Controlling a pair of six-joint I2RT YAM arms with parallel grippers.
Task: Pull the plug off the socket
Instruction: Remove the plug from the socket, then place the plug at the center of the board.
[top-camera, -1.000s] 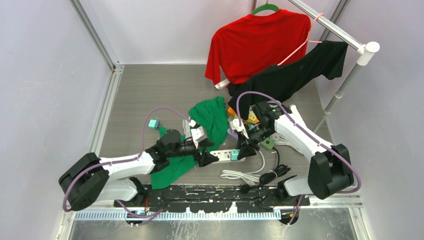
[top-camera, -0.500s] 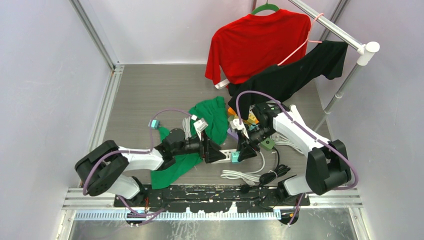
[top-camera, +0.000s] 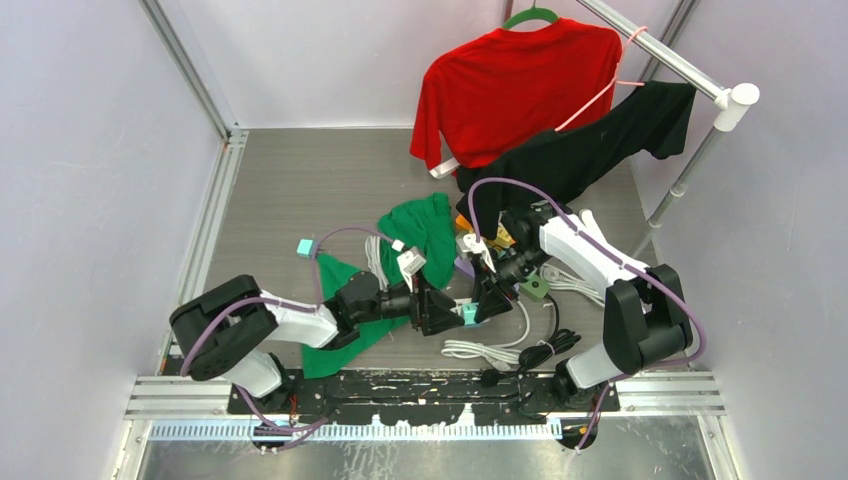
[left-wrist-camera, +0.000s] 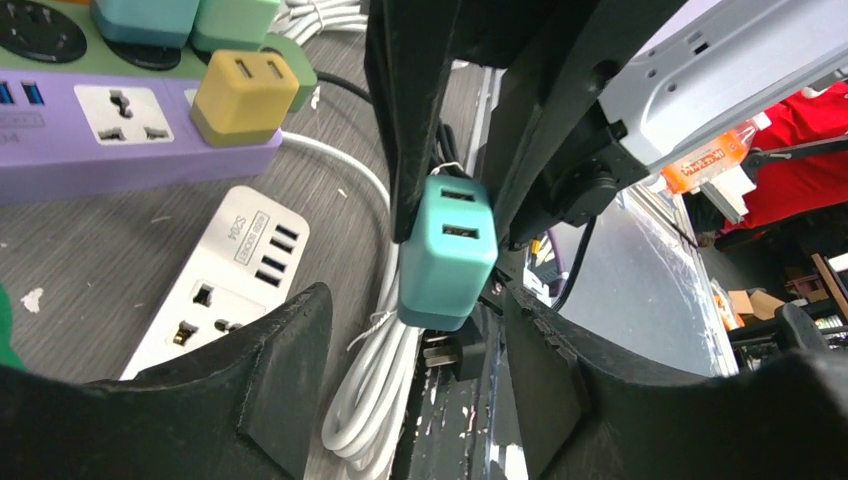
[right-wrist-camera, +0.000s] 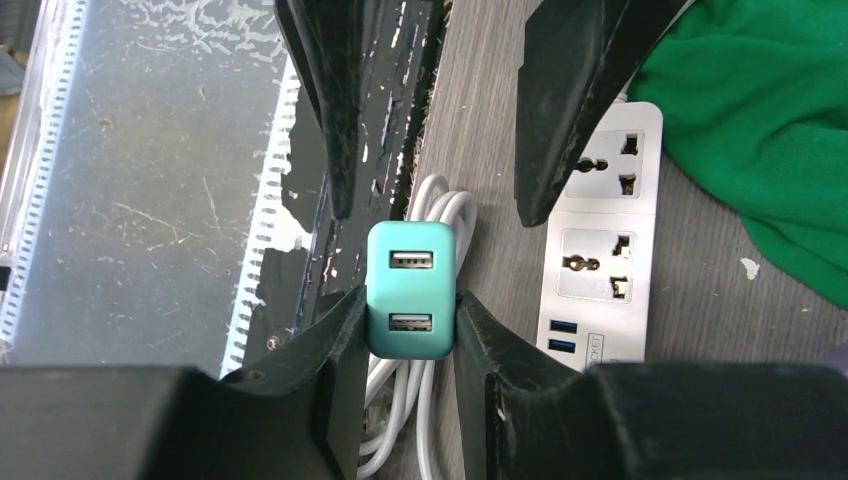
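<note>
The plug (right-wrist-camera: 410, 290), a teal two-port USB block, is pinched between the fingers of my right gripper (right-wrist-camera: 410, 310), which is shut on it. It hangs clear of the white socket strip (right-wrist-camera: 600, 260), over a coil of white cable. The left wrist view shows the same plug (left-wrist-camera: 445, 250) between the two fingers of my left gripper (left-wrist-camera: 415, 315), which is open with a gap on each side. The socket strip (left-wrist-camera: 225, 290) lies flat to its left. From above, both grippers meet at the plug (top-camera: 468, 313), the left gripper (top-camera: 440, 315) covering most of the strip.
A purple power strip (left-wrist-camera: 100, 130) with a yellow plug (left-wrist-camera: 240, 95) and other plugs lies behind. A green cloth (top-camera: 420, 240) lies under the left arm. A white cable coil (top-camera: 480, 350) and black cords are near the front. Red shirt (top-camera: 515, 85) and black shirt (top-camera: 580, 150) hang on the rack.
My left arm has reached right along the socket strip until its fingers flank the plug, and they have narrowed a little. The right gripper keeps its hold on the plug.
</note>
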